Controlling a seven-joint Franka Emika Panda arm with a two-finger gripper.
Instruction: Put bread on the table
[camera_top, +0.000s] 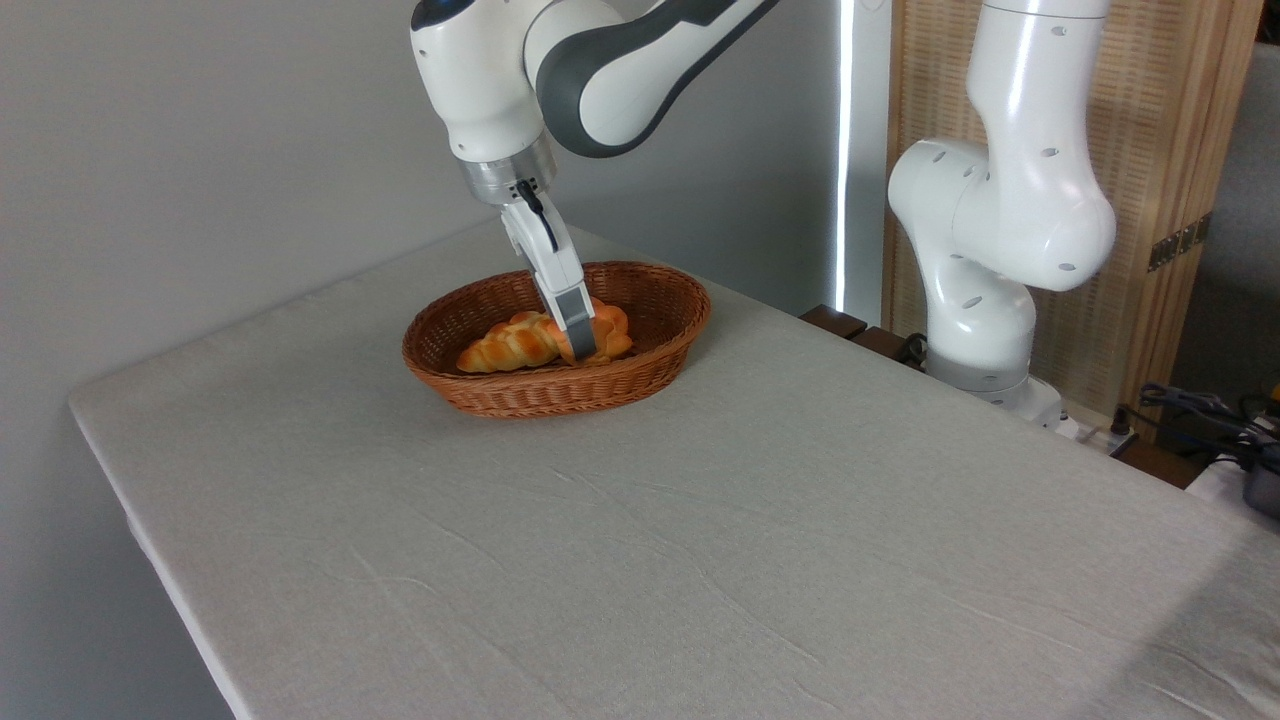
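The bread (613, 323), a small golden-orange bun, lies in the right half of a brown wicker basket (560, 396) at the far side of the table (700, 530). My gripper (581, 349) reaches steeply down into the basket, its grey fingertips right at the bun's left side and covering part of it. I see the fingers edge-on, one in front of the other, so the gap between them and any hold on the bun are hidden.
A long braided loaf (505, 346) lies in the basket's left half, touching the bun's side. The arm's white base (985, 330) stands off the table's far right edge, with cables (1200, 410) beside it. A grey wall runs behind.
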